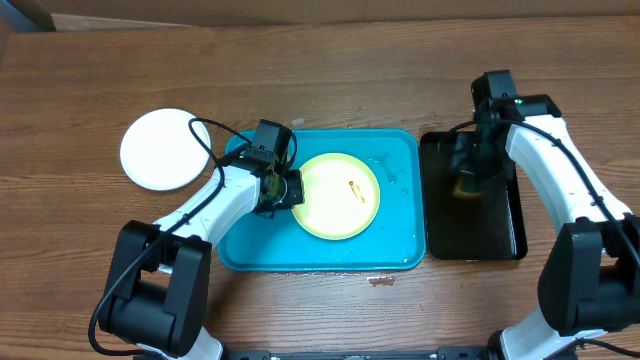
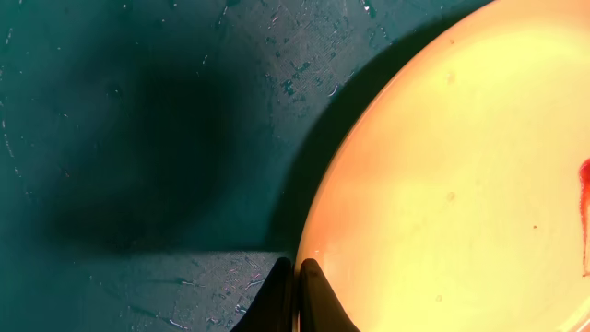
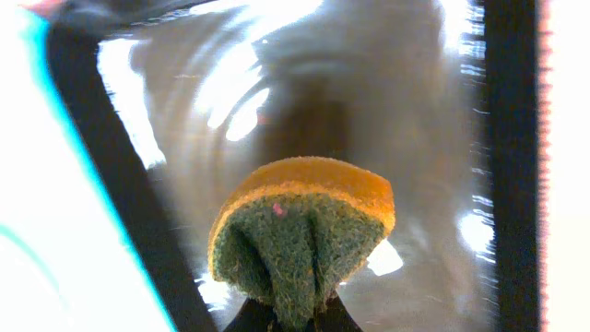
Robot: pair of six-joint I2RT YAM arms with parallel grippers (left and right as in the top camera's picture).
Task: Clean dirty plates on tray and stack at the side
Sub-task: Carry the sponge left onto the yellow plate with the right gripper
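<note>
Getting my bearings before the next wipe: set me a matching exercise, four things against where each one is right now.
Things:
1. white plate
2. yellow-green plate
3. sponge
4. black tray

Places:
A. held by the right gripper
B. alongside the right edge of the turquoise tray
C. on the bare table, left of the turquoise tray
D. inside the turquoise tray

Pairs: 1-C, 2-D, 3-A, 4-B

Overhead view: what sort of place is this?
Probably a robot test bench for dishwashing practice: a wooden table, a turquoise tray holding a smeared plate, and a sponge over a black tray.
</note>
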